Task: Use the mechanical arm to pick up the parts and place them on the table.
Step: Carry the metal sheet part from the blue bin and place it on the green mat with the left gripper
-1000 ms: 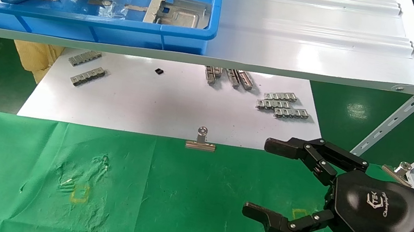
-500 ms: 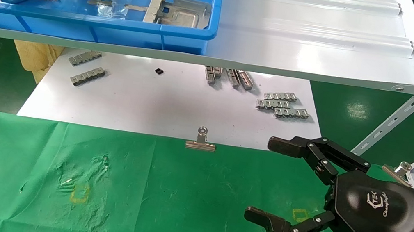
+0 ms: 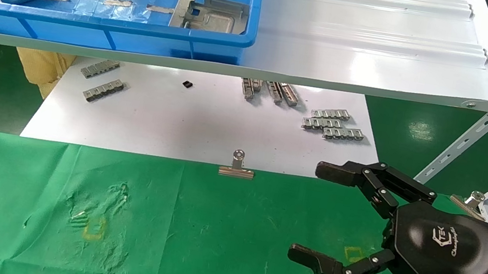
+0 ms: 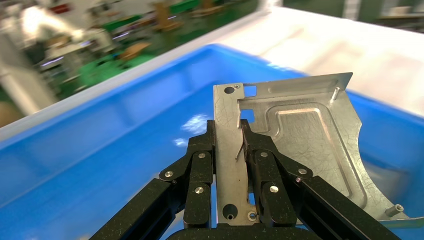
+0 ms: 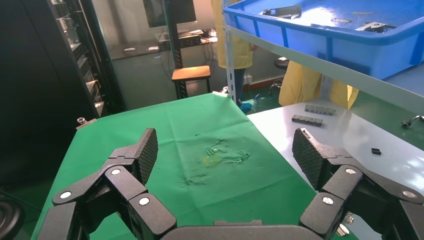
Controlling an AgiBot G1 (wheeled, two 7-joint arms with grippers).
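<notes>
Silvery sheet-metal part sits clamped between your left gripper's fingers, lifted above the blue bin beyond the green table's far left corner. Your right gripper hangs over the table's right edge, fingers spread and empty.

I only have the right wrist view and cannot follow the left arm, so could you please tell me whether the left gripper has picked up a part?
Observer: Yes. The left gripper is shut on a part, pinching its flat edge between the fingers.
Operator: Is it clear of the bin?
Observer: It is held above the blue bin, not over the table.
Operator: Are any parts left inside?
Observer: At least one more plate lies by the bin's right wall.
</notes>
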